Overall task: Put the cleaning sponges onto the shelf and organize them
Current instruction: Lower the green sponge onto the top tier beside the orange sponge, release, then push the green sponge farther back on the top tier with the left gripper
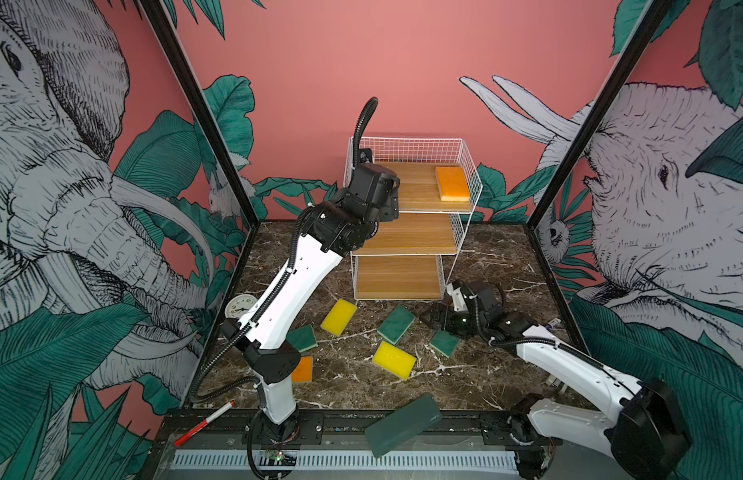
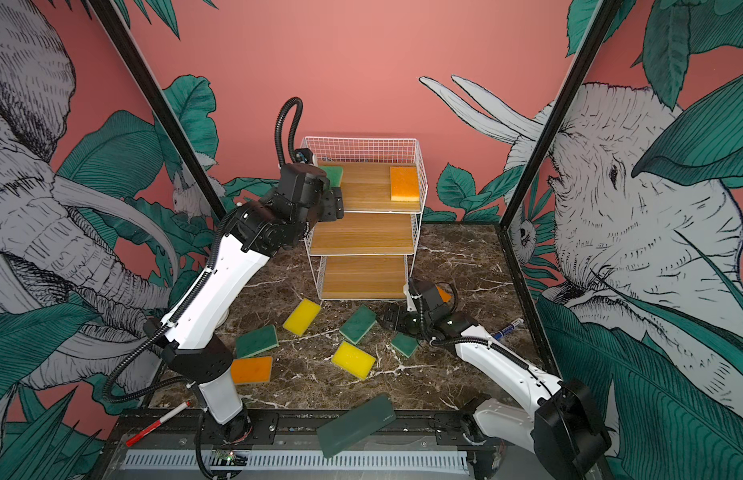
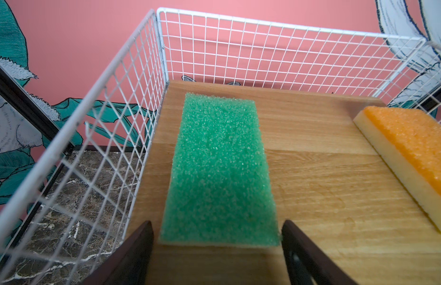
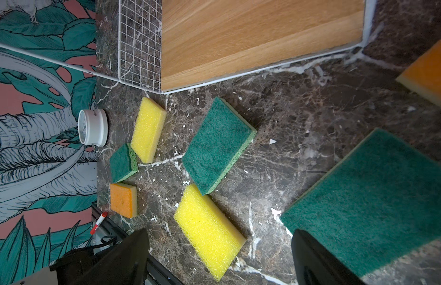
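- desk (image 1: 486,266): dark marble. The right claw (image 4: 219,232) sits low over it, jaws wide apart, holding nothing.
- shelf (image 1: 407,237): white wire rack with three stepped boards. The left claw (image 3: 216,223) is at the top board; the right claw is near a front corner of the lowest board.
- dark green slab (image 1: 403,428): on the front rail, well behind both claws.
- green sponge (image 3: 219,167): flat on the top board, near end between the left claw's spread jaws. A gap shows on one side; not gripped.
- orange sponge (image 3: 411,148): same board, well apart from the left claw.
- yellow sponge (image 4: 207,232): on the desk, directly below the right claw.
- dark green sponge (image 4: 218,145): just ahead of the right claw.
- second dark green sponge (image 4: 367,204): just beside one finger of the right claw.
- edge orange sponge (image 4: 429,74): on the desk, beyond the second dark green sponge.
- far yellow sponge (image 4: 148,129), far green sponge (image 4: 122,161), far orange sponge (image 4: 123,199): on the desk, well apart from the right claw.
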`<move>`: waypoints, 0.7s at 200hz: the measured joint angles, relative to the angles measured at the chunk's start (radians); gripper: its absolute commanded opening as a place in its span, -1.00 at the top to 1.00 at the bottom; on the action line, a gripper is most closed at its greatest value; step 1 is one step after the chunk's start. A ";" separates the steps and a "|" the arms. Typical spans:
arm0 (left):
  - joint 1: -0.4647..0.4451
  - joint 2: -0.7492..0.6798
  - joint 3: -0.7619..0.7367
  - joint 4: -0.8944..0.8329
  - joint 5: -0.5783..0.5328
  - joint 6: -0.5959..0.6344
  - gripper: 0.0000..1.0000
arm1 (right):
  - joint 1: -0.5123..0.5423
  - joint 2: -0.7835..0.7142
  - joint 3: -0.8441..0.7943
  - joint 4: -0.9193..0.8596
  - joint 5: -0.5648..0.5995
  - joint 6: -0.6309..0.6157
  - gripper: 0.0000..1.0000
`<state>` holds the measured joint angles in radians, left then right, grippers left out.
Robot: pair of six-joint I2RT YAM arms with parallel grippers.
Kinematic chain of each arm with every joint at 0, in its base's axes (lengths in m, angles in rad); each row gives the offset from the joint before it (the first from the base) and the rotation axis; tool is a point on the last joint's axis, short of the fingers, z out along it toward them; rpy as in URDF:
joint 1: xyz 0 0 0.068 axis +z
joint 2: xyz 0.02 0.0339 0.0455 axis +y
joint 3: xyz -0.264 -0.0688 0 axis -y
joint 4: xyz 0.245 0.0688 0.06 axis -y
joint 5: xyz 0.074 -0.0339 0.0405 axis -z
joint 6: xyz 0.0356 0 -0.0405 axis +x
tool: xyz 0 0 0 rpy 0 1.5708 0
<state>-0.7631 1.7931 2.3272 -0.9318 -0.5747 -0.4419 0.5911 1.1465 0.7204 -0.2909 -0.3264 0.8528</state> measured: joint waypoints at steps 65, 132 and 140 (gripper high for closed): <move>0.000 0.000 0.000 0.004 -0.006 -0.031 -0.66 | 0.000 -0.017 -0.025 -0.007 0.000 0.005 -0.85; -0.010 -0.037 -0.040 0.032 0.029 -0.069 -0.66 | 0.001 -0.018 -0.025 -0.006 0.000 0.008 -0.85; -0.016 -0.042 -0.041 0.025 0.025 -0.075 -0.66 | 0.003 -0.018 -0.025 -0.006 0.000 0.010 -0.85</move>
<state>-0.7788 1.7512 2.2860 -0.9066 -0.5499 -0.5171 0.5941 1.1282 0.6952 -0.2970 -0.3260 0.8623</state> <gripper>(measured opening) 0.828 0.926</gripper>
